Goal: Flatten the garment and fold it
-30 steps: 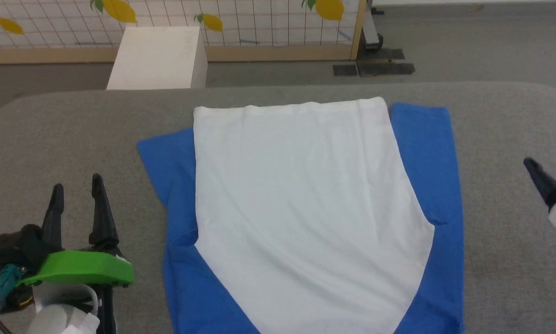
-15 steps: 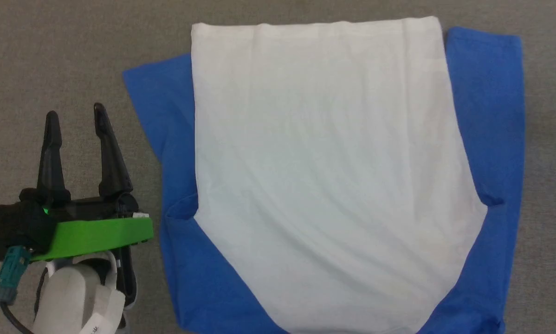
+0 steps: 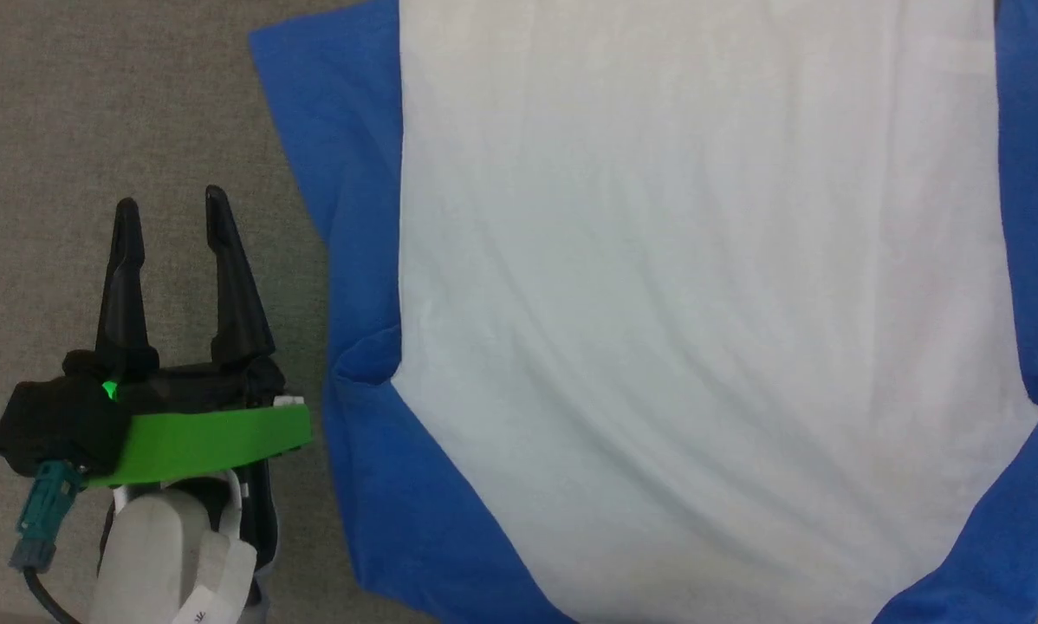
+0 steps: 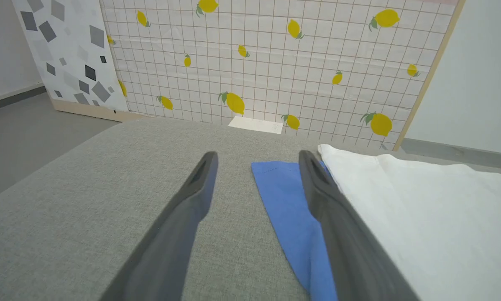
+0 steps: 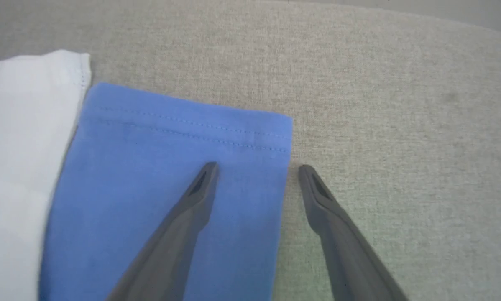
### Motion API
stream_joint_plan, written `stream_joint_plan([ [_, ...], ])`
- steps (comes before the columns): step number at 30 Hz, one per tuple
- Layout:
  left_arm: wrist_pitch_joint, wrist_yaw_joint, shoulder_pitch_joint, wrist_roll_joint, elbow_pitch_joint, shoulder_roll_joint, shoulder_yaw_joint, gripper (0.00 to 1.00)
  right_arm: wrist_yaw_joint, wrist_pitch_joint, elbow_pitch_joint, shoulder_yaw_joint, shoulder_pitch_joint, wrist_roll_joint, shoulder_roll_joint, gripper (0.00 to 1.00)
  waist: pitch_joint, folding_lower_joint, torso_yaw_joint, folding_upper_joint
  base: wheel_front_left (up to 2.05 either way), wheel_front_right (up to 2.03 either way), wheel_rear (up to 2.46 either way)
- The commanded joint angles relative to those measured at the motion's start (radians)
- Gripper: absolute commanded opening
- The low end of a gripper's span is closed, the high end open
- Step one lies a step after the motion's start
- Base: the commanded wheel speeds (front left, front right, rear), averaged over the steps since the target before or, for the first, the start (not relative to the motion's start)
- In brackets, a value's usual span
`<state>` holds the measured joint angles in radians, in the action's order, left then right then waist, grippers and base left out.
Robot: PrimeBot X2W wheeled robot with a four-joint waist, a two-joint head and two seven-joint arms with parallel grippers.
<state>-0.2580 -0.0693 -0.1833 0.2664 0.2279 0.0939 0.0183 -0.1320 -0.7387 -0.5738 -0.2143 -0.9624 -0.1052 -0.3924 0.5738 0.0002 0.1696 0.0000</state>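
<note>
left jaws apart, empty, over the grey table (image 3: 94,104), just beside the left blue sleeve of the garment (image 3: 701,303). right jaws apart, straddling the right sleeve's outer edge: one over blue cloth, one over table. garment lies flat, white side up.

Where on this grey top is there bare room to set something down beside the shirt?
Bare grey top lies left of the shirt, around and ahead of the left end effector. In the right wrist view, more lies beyond the blue sleeve's outer edge and hem. The middle is crowded: the shirt covers it.
</note>
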Motion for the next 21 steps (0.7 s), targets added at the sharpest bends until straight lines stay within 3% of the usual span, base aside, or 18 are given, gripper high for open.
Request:
stream_joint_plan([
  [1, -0.004, 0.011, -0.016, -0.013, -0.002, -0.007, -0.009, 1.00, 0.001, 0.003, -0.012, 0.011, -0.009, 0.004, -0.005, 1.00, 0.022, -0.0002, 0.014, 0.0000, 0.00, 0.00, 0.00],
  [5, -0.004, 0.028, -0.016, -0.021, -0.011, -0.019, -0.024, 1.00, 0.001, -0.026, -0.042, 0.020, -0.005, -0.015, -0.014, 0.96, 0.025, -0.0002, 0.010, 0.0000, 0.00, 0.00, 0.00],
  [6, -0.004, 0.031, -0.016, -0.023, -0.014, -0.021, -0.027, 1.00, 0.001, -0.031, -0.047, 0.017, -0.004, -0.023, -0.014, 0.26, 0.022, -0.0002, 0.008, 0.0000, 0.00, 0.00, 0.00],
  [7, -0.004, 0.035, -0.016, -0.025, -0.018, -0.023, -0.032, 1.00, 0.001, -0.031, -0.050, 0.007, -0.003, -0.032, -0.014, 0.00, 0.016, -0.0002, 0.005, 0.0000, 0.00, 0.00, 0.00],
  [14, -0.004, 0.063, -0.010, -0.030, -0.049, -0.033, -0.058, 1.00, 0.001, 0.027, -0.047, -0.081, 0.017, -0.088, -0.026, 0.00, -0.083, -0.0002, -0.027, 0.0000, 0.00, 0.00, 0.00],
  [21, -0.004, 0.084, 0.038, -0.027, -0.074, -0.039, -0.082, 1.00, 0.001, 0.056, 0.018, -0.120, 0.155, -0.172, -0.093, 0.00, -0.244, -0.0002, -0.082, 0.0000, 0.00, 0.00, 0.00],
])
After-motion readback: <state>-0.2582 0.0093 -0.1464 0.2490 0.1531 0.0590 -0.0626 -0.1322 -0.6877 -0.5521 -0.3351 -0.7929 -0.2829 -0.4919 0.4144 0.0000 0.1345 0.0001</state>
